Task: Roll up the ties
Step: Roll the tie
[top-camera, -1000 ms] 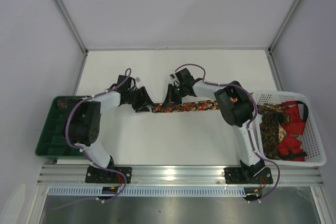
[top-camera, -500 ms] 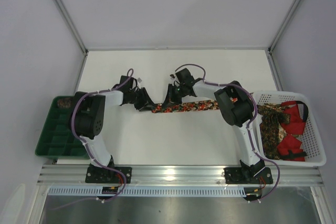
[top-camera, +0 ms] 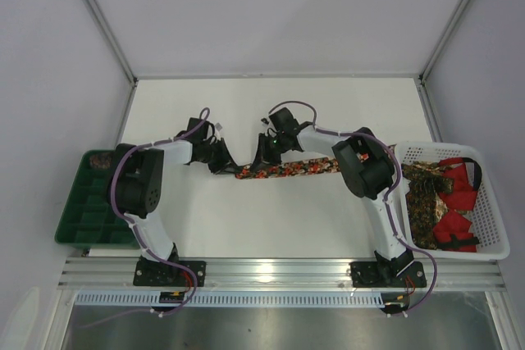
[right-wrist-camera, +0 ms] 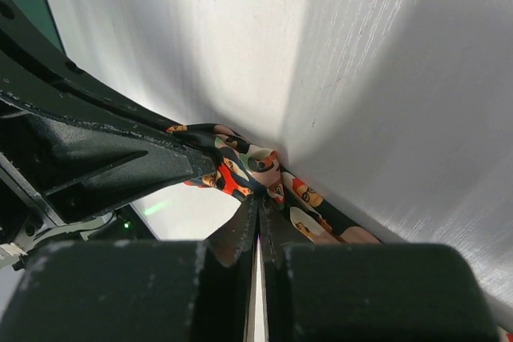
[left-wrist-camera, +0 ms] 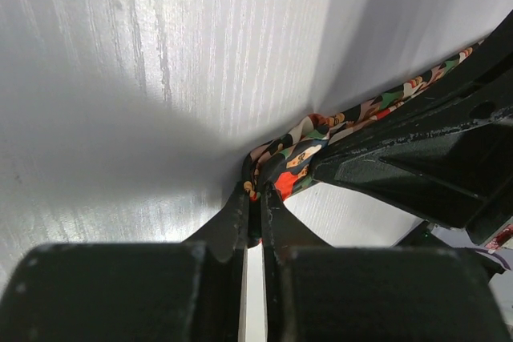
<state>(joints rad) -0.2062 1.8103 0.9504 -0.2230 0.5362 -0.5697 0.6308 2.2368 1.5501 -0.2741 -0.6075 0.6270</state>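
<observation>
A patterned tie (top-camera: 291, 169) lies stretched across the white table, dark with red, green and tan figures. My left gripper (top-camera: 232, 168) is shut on the tie's left end (left-wrist-camera: 280, 167). My right gripper (top-camera: 264, 161) is shut on the same end from the other side, pinching the cloth (right-wrist-camera: 256, 170). The two grippers sit close together, tips nearly touching. More ties (top-camera: 426, 198) lie heaped in the white basket (top-camera: 492, 239) at the right.
A green compartment tray (top-camera: 86, 211) sits at the left table edge with a rolled tie (top-camera: 100, 159) in its far corner. Red cloth (top-camera: 455, 223) lies in the basket. Grey walls stand at the sides and back.
The left arm's elbow swung in toward the table between the earliest frame and now. The right gripper has shifted slightly left along the tie. Both stay shut on the tie's end.
</observation>
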